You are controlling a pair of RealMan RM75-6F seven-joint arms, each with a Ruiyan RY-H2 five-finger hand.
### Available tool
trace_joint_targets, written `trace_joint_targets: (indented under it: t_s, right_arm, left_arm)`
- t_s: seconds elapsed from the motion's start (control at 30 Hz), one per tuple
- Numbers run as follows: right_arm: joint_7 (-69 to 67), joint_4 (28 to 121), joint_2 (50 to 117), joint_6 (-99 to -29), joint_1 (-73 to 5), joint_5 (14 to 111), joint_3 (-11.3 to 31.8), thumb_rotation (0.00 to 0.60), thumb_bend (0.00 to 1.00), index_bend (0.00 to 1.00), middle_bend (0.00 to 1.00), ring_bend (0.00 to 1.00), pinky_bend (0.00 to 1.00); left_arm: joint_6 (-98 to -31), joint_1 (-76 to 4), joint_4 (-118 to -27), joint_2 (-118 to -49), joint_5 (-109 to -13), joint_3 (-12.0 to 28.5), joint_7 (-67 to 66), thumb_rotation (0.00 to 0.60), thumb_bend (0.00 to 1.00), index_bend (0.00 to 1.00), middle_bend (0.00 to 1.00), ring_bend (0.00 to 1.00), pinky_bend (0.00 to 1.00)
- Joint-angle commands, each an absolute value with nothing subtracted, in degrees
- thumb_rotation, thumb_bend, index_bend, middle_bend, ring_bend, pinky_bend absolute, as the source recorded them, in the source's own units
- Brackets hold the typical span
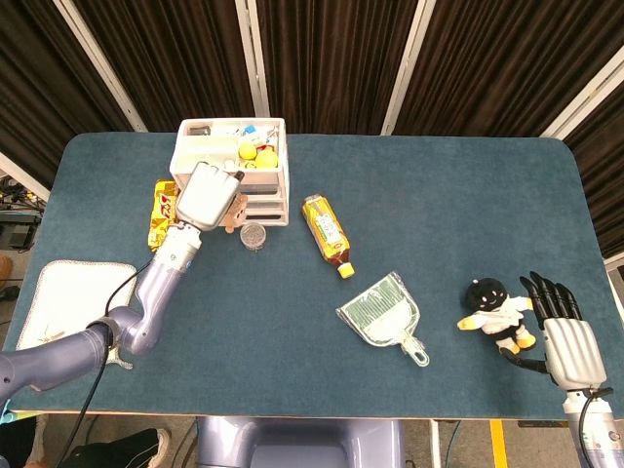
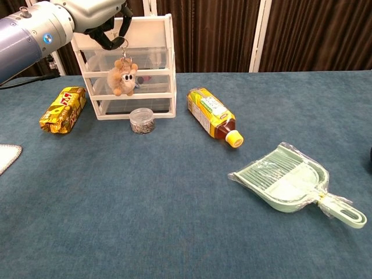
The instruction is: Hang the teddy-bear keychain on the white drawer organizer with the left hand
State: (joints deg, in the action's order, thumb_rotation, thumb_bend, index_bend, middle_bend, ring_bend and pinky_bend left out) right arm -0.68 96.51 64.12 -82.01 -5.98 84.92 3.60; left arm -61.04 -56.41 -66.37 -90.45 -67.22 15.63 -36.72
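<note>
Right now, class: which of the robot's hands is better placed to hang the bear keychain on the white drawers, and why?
The left hand. It holds the bear keychain by its ring, right at the front of the white drawers. The right hand is held above the table's near right corner beside a black plush toy.

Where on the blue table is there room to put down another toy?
Big bare patches: the near middle, between the white cloth and the green plastic dustpan, and the far right beyond the yellow tea bottle. It is crowded by the white drawer organizer, where the left robot hand holds the teddy-bear keychain.
</note>
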Motion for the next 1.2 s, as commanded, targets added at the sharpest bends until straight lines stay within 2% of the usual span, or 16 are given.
trace_joint_targets:
  t_s: [0.03,1.2]
  right_arm:
    - [-0.68,96.49,64.13,-82.0,-5.96,84.9,3.58,0.6,0.06,0.0,0.0,0.0,0.0]
    - [-0.82,96.7,63.98,-82.17,-5.95,85.06,3.62,0.6,0.06,0.0,0.0,0.0,0.0]
  left_arm:
    - [-60.8,-57.01,-65.31,-91.14,-67.37,16.11,-35.95,0.6,0.44,0.59,1.0,0.92,0.77]
    - [-61.13,-57.22,-62.2,-90.39,-70.81,15.27,-30.85,0.6,0.43,0.59,1.0,0.92,0.77]
